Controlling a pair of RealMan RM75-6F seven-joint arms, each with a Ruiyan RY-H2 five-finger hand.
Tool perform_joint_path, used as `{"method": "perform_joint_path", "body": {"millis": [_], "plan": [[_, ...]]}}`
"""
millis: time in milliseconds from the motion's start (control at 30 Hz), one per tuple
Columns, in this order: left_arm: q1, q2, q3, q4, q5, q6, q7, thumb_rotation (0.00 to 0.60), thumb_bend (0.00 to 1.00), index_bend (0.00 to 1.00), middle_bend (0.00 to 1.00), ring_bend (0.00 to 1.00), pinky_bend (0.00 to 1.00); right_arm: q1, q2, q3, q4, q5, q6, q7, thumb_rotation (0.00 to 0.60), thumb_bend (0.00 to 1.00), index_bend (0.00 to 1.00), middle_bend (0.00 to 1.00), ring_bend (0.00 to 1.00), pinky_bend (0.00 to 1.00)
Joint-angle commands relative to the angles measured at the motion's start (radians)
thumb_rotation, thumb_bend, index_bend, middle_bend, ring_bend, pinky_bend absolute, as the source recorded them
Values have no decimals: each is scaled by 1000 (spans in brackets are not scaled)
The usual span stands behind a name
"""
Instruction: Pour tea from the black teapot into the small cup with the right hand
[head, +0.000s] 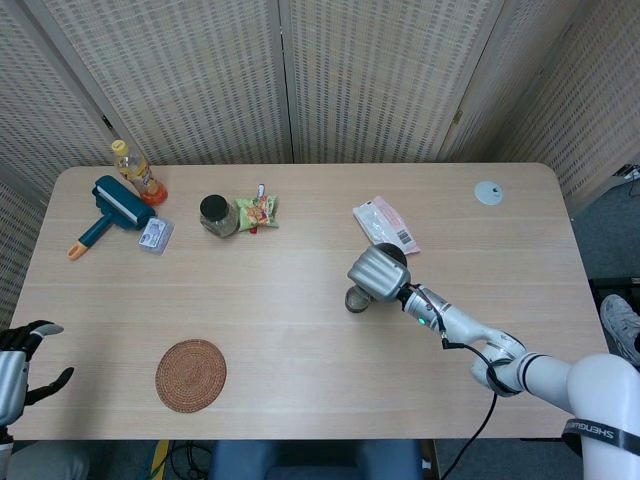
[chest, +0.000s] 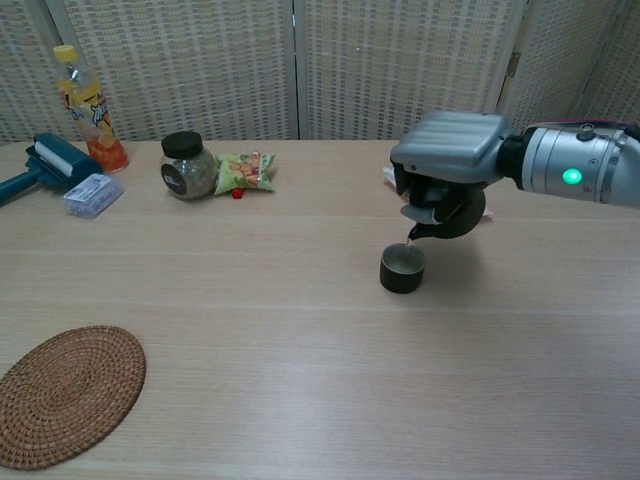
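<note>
My right hand (chest: 447, 158) (head: 375, 271) holds the black teapot (chest: 458, 217) tilted, its spout just above the small dark cup (chest: 402, 268) (head: 357, 298). The hand's grey back covers most of the teapot in the head view. The cup stands upright on the table with pale liquid inside. My left hand (head: 20, 362) hangs off the table's near left edge, fingers apart and holding nothing.
A woven coaster (chest: 66, 391) lies at the near left. At the back left stand a juice bottle (chest: 84, 109), a teal lint roller (chest: 42, 165), a small packet (chest: 92, 194), a dark-lidded jar (chest: 188, 166) and a snack bag (chest: 245, 170). A wrapped packet (head: 385, 224) lies behind the teapot.
</note>
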Motion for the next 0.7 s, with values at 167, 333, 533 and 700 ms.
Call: {"method": "perform_joint_path", "body": {"millis": [167,333,533,700], "plan": [[2,1,1,1,2,3,-2,600,183,340,287,289,232,4,-1,2,-8,8,-9,-32,511,489,934,884,935,730],[6,1,2,4,1,4,-4,600,183,340,287,289,233,5,-2,3,-13,14,-16,-53,512,489,934,884,935,730],[7,0,1,7,1,7,-11,600,183,340,287,289,232,7,-4,2,-21,18,-21,-71,512,489,934,884,935,730],[8,-1,2,12,1,6,-16,600,182,340,287,289,232,3,-8,3,-26,25,-19,-68,511,489,934,884,935,730]]}}
